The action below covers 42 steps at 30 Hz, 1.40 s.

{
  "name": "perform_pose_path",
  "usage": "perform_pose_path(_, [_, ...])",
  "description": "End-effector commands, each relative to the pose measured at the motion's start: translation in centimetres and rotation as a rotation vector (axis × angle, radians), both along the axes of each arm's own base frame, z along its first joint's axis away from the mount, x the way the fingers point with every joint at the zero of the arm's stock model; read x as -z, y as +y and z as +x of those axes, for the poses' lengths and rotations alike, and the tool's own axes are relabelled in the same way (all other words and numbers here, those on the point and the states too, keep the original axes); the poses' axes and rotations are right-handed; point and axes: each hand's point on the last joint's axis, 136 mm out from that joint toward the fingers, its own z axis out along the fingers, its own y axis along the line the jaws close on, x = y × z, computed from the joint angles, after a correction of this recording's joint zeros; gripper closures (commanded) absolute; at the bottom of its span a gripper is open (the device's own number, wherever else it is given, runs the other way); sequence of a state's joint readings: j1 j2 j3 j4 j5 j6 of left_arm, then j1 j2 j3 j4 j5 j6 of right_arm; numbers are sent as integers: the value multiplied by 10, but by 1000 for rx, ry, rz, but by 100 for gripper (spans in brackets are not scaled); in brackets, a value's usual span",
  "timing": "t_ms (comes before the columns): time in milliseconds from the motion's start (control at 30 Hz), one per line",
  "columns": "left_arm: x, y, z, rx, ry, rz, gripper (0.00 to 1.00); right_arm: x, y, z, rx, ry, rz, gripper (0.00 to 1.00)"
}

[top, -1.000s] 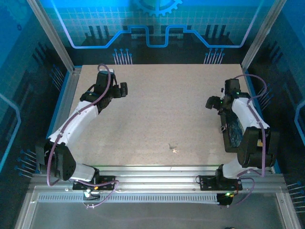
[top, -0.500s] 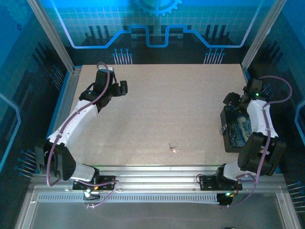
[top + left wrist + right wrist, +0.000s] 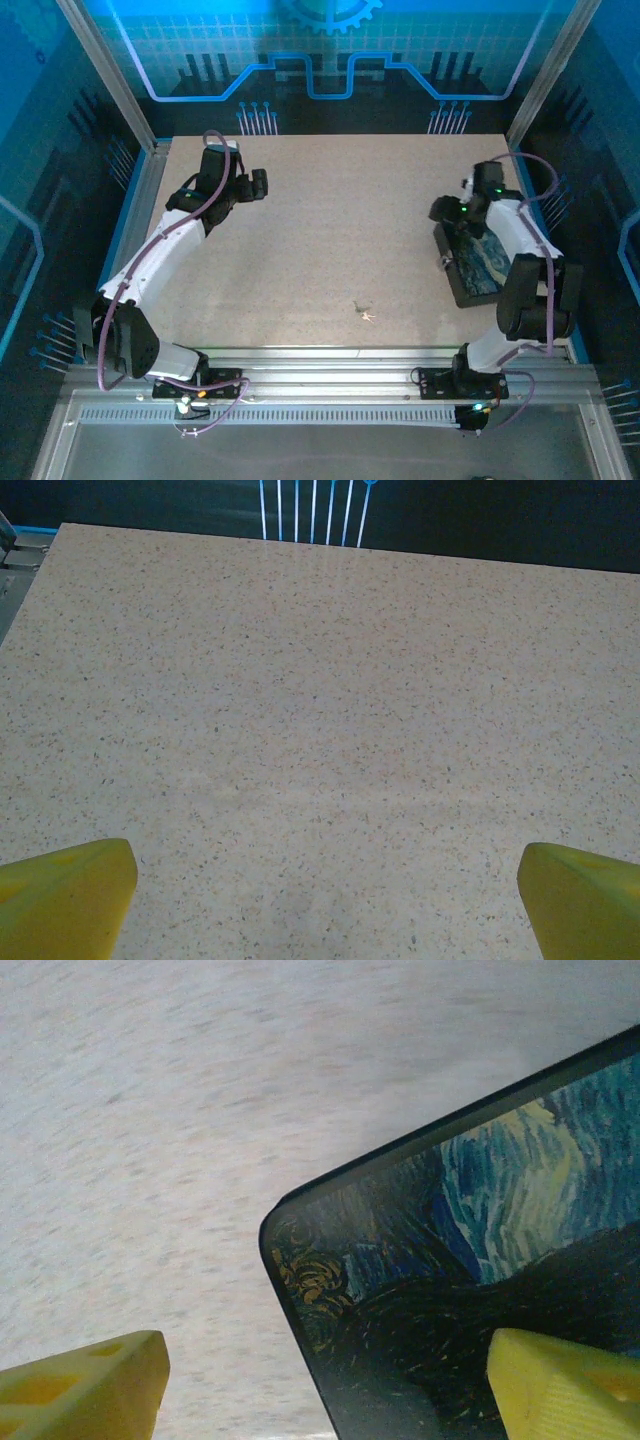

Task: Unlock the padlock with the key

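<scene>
The key [image 3: 366, 314] is a tiny pale metal piece lying on the speckled table [image 3: 330, 230] near the front middle, far from both grippers. The padlock is on the left side of the dark box. My left gripper [image 3: 258, 187] hovers over the back left of the table; in the left wrist view the left gripper [image 3: 325, 880] is open over bare table. My right gripper [image 3: 445, 212] is at the right side, at the far end of a dark box with a swirly blue lid [image 3: 472, 262]. Seen from the right wrist, the right gripper [image 3: 325, 1380] is open, its fingers straddling a corner of the box [image 3: 470, 1260].
A metal rail [image 3: 330, 360] runs along the table's near edge, by the arm bases. Blue-lit walls and slanted frame posts [image 3: 105, 70] enclose the table on three sides.
My right arm swung out to the right, then back left to the box's far end. The box has slid left and turned. The left arm and the key have not moved.
</scene>
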State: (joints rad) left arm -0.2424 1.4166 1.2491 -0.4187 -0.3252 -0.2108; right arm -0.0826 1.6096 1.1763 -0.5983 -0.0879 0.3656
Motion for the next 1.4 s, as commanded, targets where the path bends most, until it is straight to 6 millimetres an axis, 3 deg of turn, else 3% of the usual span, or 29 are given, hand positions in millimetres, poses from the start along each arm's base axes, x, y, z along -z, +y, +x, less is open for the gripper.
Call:
perform_pose_path(0, [-10, 1, -5, 3, -17, -11, 1, 15, 87, -6, -189, 55, 158, 16])
perform_pose_path(167, [-8, 0, -5, -2, -4, -16, 1, 26, 202, -15, -435, 82, 214, 18])
perform_pose_path(267, [-4, -2, -5, 2, 18, -25, 1, 29, 260, -27, -568, 97, 192, 18])
perform_pose_path(367, [3, -2, -5, -1, 48, -25, 1, 18, 306, -39, -668, 79, 207, 18])
perform_pose_path(467, [8, -2, -3, -6, 62, -26, 1, 1, 337, -57, -768, 55, 248, 18])
perform_pose_path(567, [10, -3, 5, -19, 71, -73, 1, -14, 342, -66, -799, 27, 248, 18])
perform_pose_path(667, [21, -11, 18, -12, 125, -148, 1, -28, 326, -62, -751, -6, 249, 18])
perform_pose_path(867, [81, -55, 27, 86, 337, -289, 1, -59, 282, -50, -630, -96, 235, 18])
perform_pose_path(967, [104, -68, 25, 101, 414, -336, 1, -59, 256, -44, -554, -105, 216, 18])
perform_pose_path(1033, [117, -66, 21, 70, 462, -339, 1, -52, 246, -42, -527, -94, 204, 20])
perform_pose_path(1100, [126, -65, 16, 49, 490, -344, 1, -43, 247, -44, -544, -78, 204, 21])
perform_pose_path(1200, [133, -68, 10, 52, 510, -375, 1, -28, 264, -49, -602, -50, 205, 21])
perform_pose_path(1367, [135, -100, 9, 176, 507, -507, 1, 0, 292, -53, -658, 14, 180, 22])
